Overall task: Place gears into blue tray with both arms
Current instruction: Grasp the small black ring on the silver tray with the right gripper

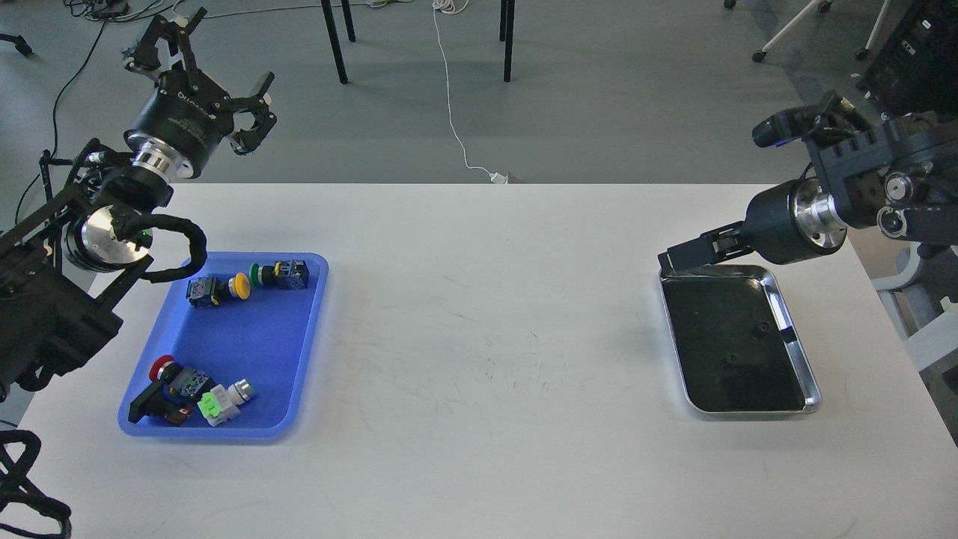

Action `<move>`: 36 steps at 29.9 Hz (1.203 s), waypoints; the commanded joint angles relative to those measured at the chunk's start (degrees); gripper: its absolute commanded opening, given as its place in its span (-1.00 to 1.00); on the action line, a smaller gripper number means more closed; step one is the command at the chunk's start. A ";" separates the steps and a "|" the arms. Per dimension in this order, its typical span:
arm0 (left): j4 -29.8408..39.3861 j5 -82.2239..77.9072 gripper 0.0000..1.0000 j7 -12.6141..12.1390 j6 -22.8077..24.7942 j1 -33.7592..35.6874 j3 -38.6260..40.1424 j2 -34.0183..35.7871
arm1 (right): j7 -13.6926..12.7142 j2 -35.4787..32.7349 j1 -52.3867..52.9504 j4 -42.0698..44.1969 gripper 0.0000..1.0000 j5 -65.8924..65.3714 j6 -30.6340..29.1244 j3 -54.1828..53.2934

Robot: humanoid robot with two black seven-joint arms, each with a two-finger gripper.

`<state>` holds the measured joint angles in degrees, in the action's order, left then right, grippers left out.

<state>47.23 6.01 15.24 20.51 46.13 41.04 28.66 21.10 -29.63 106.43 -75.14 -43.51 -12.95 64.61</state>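
The white surface (479,337) filled most of the view, with grey floor, chair legs and a trailing white cable beyond its far edge. Taking the blue tray (299,359) as the landmark: it lay at the surface's left end, and the steel tray (801,352) sat well apart from it, at the far right.

The left arm's gripper (213,71) was raised off the surface, beyond the blue tray's far left corner, its jaws spread wide and holding nothing. The right arm's gripper (685,258) hovered well above the steel tray's far left corner, on the side facing the blue tray. It appeared dark and side-on, its fingers overlapping, so I could not tell whether its jaws were parted or closed.

Inside the blue tray lay only push-button switches: a yellow-capped one (217,288) and a green-capped one (281,275) near its far edge, a red-capped one (176,378) and a pale green one (223,402) near its front edge.

The gears (762,328) showed as two tiny dark specks on the steel tray's black floor, hard to make out, and none lay in the blue tray. I judged the task to be at its start, the right arm about to pick. Next it would need a fine pinch on a very small disc against a dark bottom, clearing the raised rim, then a long carry across the open surface. The switches left free floor in the middle of the blue tray.
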 commanded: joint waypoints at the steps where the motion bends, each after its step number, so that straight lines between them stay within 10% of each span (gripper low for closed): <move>1: -0.03 -0.04 0.96 -0.12 0.06 0.27 0.01 0.17 | 0.00 0.88 -4.20 1.39 0.78 -1.83 0.38 0.51; 36: 0.06 -0.04 0.96 0.15 -0.38 -0.17 0.01 -1.32 | -1.15 6.34 -18.98 12.82 -0.07 -9.93 2.85 1.22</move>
<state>47.29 5.98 15.38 20.07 46.08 41.05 26.78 19.94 -23.41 87.72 -62.54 -53.29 -10.10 65.81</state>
